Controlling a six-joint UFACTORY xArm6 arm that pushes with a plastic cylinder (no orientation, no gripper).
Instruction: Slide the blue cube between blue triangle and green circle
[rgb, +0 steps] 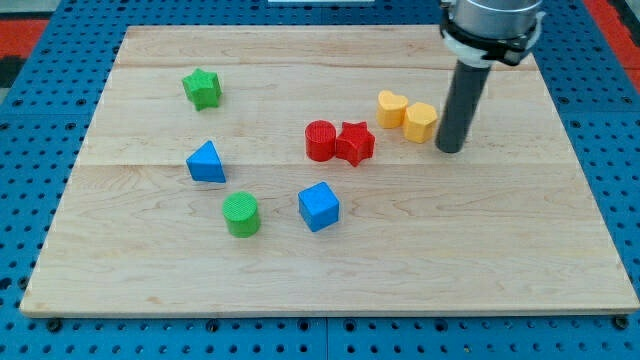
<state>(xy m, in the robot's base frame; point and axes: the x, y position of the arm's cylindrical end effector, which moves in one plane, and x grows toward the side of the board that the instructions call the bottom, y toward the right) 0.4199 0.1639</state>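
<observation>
The blue cube (319, 206) lies on the wooden board (500, 250), a little below its middle. The blue triangle (206, 162) lies at the view's left. The green circle (241, 214) lies just below and right of the triangle, left of the cube. My tip (451, 149) rests on the board at the view's upper right, just right of the yellow blocks and far from the blue cube. It touches no block that I can see.
A green star (202, 88) lies at the upper left. A red circle (321, 140) and a red star (354, 143) touch each other near the middle. A yellow heart (391, 107) and a yellow hexagon (421, 121) lie left of my tip.
</observation>
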